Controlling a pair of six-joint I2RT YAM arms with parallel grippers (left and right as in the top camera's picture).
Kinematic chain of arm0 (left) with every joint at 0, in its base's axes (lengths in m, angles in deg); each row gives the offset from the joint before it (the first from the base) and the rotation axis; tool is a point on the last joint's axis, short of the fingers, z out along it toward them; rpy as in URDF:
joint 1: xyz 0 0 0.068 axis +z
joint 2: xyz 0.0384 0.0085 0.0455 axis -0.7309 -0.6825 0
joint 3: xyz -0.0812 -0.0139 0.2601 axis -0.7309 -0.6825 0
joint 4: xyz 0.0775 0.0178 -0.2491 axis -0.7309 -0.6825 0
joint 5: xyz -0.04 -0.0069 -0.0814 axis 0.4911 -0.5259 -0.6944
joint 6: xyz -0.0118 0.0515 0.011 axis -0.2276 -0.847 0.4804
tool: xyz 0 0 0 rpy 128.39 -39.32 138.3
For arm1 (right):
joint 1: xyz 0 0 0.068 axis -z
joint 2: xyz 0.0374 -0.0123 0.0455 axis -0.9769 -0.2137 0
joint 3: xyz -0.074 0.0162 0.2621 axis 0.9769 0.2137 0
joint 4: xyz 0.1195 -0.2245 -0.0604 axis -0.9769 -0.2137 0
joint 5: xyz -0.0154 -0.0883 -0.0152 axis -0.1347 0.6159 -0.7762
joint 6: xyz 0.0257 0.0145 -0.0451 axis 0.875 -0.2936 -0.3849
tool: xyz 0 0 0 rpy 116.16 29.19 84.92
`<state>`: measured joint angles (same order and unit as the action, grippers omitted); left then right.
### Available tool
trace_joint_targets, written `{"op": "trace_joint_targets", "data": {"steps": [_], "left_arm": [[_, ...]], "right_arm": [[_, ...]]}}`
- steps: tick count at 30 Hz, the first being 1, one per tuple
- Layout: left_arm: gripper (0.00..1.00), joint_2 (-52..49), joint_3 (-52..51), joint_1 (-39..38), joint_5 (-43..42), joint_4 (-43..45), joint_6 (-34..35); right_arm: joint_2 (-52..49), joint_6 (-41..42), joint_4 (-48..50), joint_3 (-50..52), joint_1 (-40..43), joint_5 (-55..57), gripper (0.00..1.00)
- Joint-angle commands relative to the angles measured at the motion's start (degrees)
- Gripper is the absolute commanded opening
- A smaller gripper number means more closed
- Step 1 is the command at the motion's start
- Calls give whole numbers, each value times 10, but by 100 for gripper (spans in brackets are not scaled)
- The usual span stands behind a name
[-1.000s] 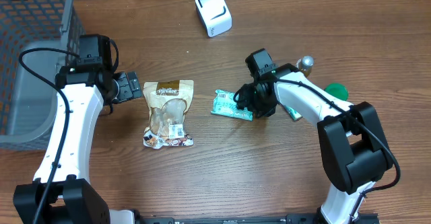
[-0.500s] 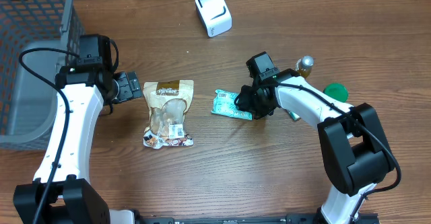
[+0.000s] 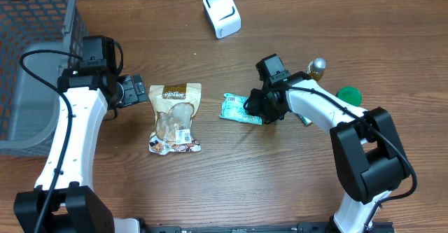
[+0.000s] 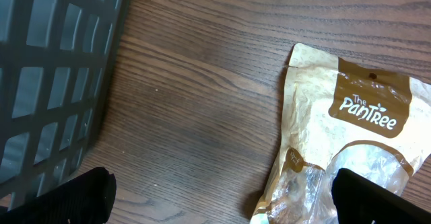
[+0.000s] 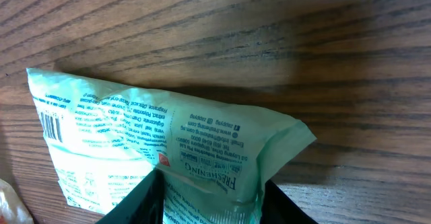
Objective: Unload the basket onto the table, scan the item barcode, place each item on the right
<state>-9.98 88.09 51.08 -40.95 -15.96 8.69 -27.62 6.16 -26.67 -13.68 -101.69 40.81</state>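
Overhead, your right gripper [image 3: 256, 109] pinches one end of the green packet [image 3: 234, 108] lying mid-table; left wrist, your left gripper [image 4: 222, 200] gapes wide and empty beside the brown pouch [image 4: 350, 136]; right wrist, the fingers [image 5: 145, 200] crumple thin film; judge it light, floppy, slippery; hold the sealed edge, leaving the barcode [image 5: 50, 123] uncovered.

Overhead faces straight down on the whole table [image 3: 245, 184], which both wrist views (very close) share

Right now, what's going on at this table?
The right end effector pinches one end of the green packet, which lies on the table with its barcode facing up. The left end effector hangs open beside the brown pouch. The white scanner sits apart at the far edge.
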Motion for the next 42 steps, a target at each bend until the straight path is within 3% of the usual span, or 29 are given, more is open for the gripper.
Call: {"op": "trace_joint_targets", "data": {"steps": [1,36,41,42], "left_arm": [[100,4,8,0,7,0,-6],[100,4,8,0,7,0,-6],[99,4,8,0,7,0,-6],[100,4,8,0,7,0,-6]], "right_arm": [[2,1,2,14,-2,19,38],[2,1,32,45,-2,-1,34],[3,1,32,44,1,-3,4],[4,-2,31,43,1,-7,4]]}}
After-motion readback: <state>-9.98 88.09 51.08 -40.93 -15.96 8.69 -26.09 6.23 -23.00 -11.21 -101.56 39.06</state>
